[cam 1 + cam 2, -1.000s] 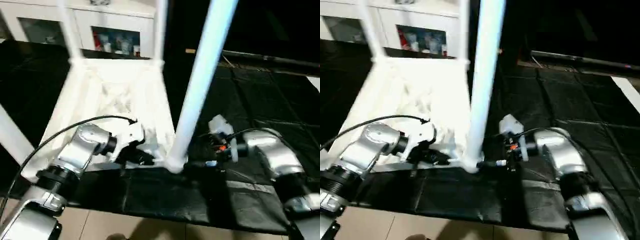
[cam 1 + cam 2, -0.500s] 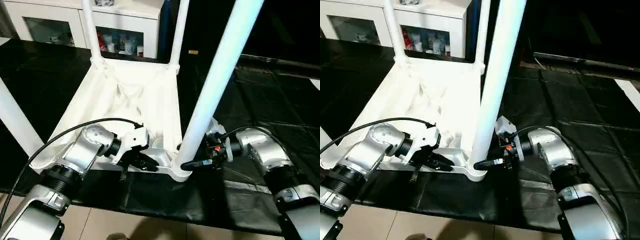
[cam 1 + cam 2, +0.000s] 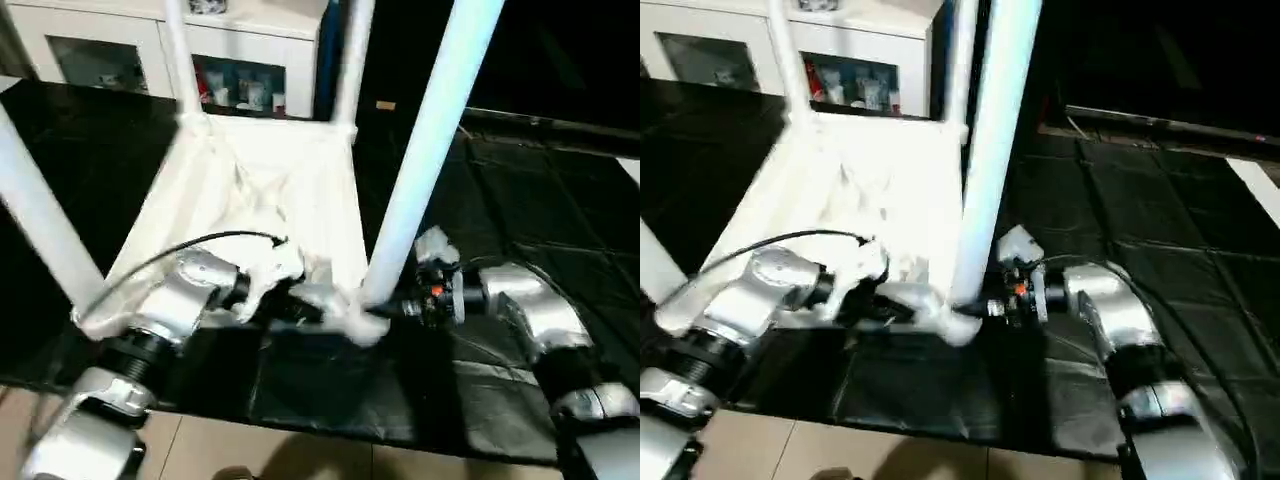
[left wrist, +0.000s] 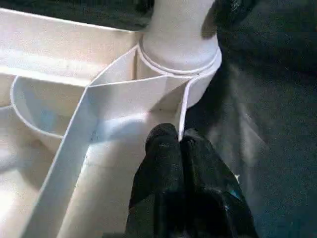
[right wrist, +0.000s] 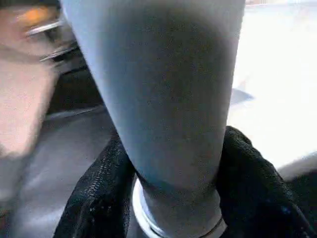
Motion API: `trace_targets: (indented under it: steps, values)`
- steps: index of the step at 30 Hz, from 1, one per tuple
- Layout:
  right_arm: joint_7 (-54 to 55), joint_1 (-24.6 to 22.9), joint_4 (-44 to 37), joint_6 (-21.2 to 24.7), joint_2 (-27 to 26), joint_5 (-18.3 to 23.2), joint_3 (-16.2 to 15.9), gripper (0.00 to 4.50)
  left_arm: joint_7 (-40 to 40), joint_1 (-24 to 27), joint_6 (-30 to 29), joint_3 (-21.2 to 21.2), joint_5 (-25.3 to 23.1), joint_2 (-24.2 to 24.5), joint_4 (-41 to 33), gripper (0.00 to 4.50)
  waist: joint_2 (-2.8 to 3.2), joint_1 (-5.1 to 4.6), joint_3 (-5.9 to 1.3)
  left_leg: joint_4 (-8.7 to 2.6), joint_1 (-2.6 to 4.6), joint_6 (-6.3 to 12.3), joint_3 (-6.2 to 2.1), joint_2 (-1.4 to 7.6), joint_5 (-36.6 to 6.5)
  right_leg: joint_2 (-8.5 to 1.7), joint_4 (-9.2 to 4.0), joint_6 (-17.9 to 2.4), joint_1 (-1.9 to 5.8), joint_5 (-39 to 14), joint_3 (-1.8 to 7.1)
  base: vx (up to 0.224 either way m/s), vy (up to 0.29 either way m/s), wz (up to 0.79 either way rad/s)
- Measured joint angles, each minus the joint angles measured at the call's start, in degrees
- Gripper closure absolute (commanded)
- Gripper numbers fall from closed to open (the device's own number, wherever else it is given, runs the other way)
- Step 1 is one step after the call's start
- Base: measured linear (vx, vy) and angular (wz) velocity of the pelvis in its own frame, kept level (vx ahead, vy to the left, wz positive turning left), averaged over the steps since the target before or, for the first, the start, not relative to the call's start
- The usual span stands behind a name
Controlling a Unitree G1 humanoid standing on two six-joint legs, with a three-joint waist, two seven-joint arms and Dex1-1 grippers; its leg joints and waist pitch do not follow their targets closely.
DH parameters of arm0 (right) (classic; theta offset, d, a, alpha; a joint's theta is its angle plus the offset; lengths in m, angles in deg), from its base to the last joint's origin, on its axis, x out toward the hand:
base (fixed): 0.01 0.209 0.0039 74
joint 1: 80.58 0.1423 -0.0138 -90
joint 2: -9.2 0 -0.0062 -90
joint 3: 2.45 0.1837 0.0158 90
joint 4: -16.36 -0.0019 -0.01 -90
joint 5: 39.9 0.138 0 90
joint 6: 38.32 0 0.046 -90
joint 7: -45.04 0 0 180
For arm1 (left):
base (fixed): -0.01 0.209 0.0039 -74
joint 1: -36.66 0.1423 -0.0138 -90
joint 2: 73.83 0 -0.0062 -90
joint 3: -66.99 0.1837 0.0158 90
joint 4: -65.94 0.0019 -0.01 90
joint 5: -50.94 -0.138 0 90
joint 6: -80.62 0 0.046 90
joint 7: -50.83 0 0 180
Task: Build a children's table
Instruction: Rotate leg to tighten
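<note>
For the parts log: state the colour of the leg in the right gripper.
White; the leg shows best in the right wrist view.

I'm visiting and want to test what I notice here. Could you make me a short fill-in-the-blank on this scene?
1. The white table lies upside down, its legs pointing ___.
2. The right pincer is closed around a table ___.
3. The left pincer pinches the table's thin ___.
4. The mat under the table is ___.

Missing words: up; leg; rim; black

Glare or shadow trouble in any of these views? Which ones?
Left eye view: the children's table underside glares near-white and its ribs wash out against the very dark mat. Left wrist view: shade lies on the frame just ahead of the left gripper. Right wrist view: the leg held by the right gripper is shaded, with a bright background.
</note>
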Motion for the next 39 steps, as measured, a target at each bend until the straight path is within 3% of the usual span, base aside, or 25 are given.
trace_targets:
  steps: [3, 7, 13, 15, 20, 23, 24, 32, 39]
  values:
    - [14.12, -1.78, -4.09, 4.74, -5.09, -1.22, 4.08, 2.5, -8.47, 0.9, -5.66, -2.63, -0.3, -3.7, -1.96, 4.5, 0.02, -2.02, -0.01, -0.19, 0.01, -0.05, 0.06, -0.01, 0.02, 0.01, 0.01, 0.01, 0.04, 0.0, 0.01, 0.0, 0.0, 0.0]
    - [27.89, -1.65, -6.72, 9.04, -10.32, -3.03, 7.16, 2.52, -17.67, 1.12, -10.65, -4.27, -1.08, -8.63, -3.47, 4.5, 0.28, -3.1, -0.1, -0.41, 0.1, -0.08, 0.0, 0.01, 0.04, 0.09, -0.07, 0.09, 0.04, -0.05, -0.06, 0.0, 0.0, 0.0]
    - [38.64, -0.76, -9.23, 13.31, -13.88, -5.13, 8.56, 2.52, -24.77, 0.95, -12.99, -5.6, -2.15, -13.29, -3.49, 4.5, 0.57, -3.22, -0.2, -0.67, 0.09, -0.08, 0.01, -0.05, 0.03, 0.08, -0.4, 0.04, 0.06, -0.02, -0.05, 0.0, 0.0, 0.0]
    - [39.27, -0.82, -10.04, 14.42, -14.17, -5.13, 8.78, 1.96, -24.83, 0.91, -13.0, -5.48, -2.26, -13.29, -3.58, 4.5, 0.58, -3.21, -0.19, -0.69, 0.1, -0.08, 0.01, -0.06, 0.03, 0.08, -0.41, 0.03, 0.06, -0.02, -0.05, 0.0, 0.0, 0.0]
    - [40.16, -1.13, -11.72, 16.69, -14.68, -4.74, 8.87, 1.44, -25.21, 0.91, -13.45, -4.64, -2.72, -12.84, -4.52, 4.5, 0.6, -3.18, -0.18, -0.69, 0.13, -0.08, 0.0, -0.05, 0.03, 0.08, -0.42, 0.03, 0.07, -0.01, -0.05, 0.0, 0.0, 0.0]
    - [38.47, -2.91, -12.89, 16.51, -14.38, -3.89, 8.57, 1.34, -22.75, 0.91, -12.51, -3.02, -2.71, -10.88, -5.27, 4.5, 0.61, -3.17, -0.17, -0.8, 0.12, -0.09, 0.0, -0.06, 0.03, 0.09, -0.46, 0.05, 0.06, -0.03, -0.07, 0.0, 0.0, 0.0]
    - [36.61, -3.76, -12.88, 15.72, -13.21, -3.42, 8.07, 1.09, -21.32, 0.92, -11.12, -2.52, -2.7, -9.88, -5.25, 4.5, 0.67, -3.09, -0.13, -0.79, 0.12, -0.09, -0.01, -0.06, 0.03, 0.08, -0.47, 0.05, -0.03, -0.03, -0.08, 0.0, 0.0, 0.0]
    - [16.72, -7.42, -13.64, 11.28, -2.85, 0.0, 4.06, 0.47, -9.69, 1.14, -2.58, -0.77, -2.64, -1.59, -4.19, 4.5, 0.99, -1.94, 0.07, -0.7, 0.08, -0.08, -0.03, -0.04, 0.04, 0.08, -0.41, 0.03, -0.09, -0.02, -0.1, 0.0, 0.0, 0.0]
    - [1.97, -6.75, -12.69, 6.43, 3.87, 3.17, 3.95, 0.47, 2.65, 1.64, 7.64, 1.49, -1.57, 5.91, -2.56, 4.5, 1.01, -0.66, 0.09, -0.6, 0.08, -0.06, -0.02, -0.06, 0.04, 0.05, -0.38, 0.02, -0.02, -0.01, -0.08, 0.0, 0.0, 0.0]
